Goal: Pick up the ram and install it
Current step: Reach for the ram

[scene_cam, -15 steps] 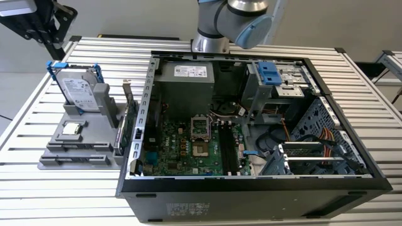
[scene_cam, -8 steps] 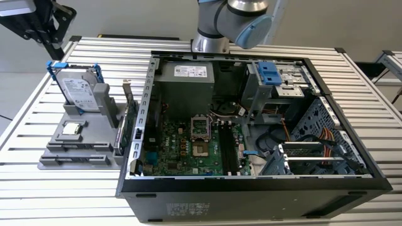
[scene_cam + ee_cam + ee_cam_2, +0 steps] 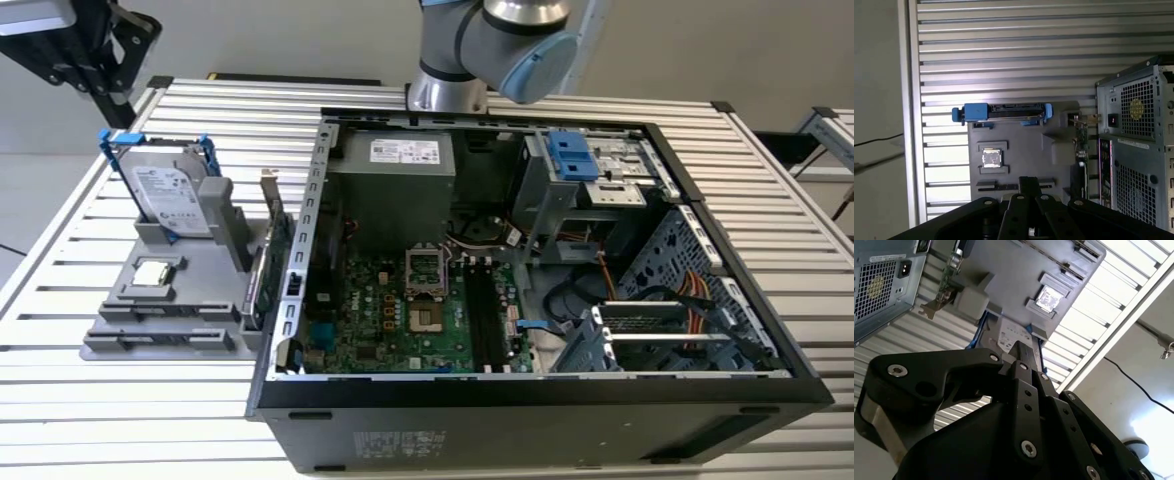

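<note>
The pincer (image 3: 1029,182) hangs with its fingers drawn together on nothing, above the grey parts holder (image 3: 1054,150). The holder's upright slot nearest the pincer carries the blue-railed hard drive (image 3: 1004,111), and a shallow recess beyond it holds a processor chip (image 3: 991,158). The ram (image 3: 258,292) sits in the low slots at the holder's end away from the pincer, just beyond the processor chip; farther still lies the open computer case (image 3: 534,430), with motherboard (image 3: 387,320) and power supply (image 3: 394,185) inside.

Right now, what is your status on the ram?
Gripper shut, near gray holder. Ram in its low front slots, past processor chip. No obstacle seen.
</note>
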Controlling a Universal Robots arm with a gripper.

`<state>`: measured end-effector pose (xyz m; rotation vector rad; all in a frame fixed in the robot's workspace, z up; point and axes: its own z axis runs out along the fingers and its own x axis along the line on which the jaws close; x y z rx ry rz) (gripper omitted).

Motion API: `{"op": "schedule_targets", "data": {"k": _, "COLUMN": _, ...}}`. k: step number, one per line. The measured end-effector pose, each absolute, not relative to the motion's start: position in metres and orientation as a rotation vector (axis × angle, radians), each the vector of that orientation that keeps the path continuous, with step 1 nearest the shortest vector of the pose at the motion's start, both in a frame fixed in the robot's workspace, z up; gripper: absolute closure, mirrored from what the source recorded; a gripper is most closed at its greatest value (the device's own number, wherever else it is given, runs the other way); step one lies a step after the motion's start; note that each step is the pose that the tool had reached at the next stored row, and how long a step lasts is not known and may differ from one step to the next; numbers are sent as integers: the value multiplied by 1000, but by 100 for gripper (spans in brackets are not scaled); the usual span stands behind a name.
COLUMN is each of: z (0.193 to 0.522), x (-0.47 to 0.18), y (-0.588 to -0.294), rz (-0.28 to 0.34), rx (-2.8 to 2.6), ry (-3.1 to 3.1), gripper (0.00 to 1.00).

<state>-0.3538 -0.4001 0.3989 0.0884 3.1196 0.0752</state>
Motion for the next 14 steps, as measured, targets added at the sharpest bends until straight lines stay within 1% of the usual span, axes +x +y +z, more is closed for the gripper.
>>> {"op": "schedule_targets", "data": {"k": 14, "z": 399, "x": -354, "y": -408, "rz": 75, "rx": 70, "ry": 3120, "gripper": 100}}
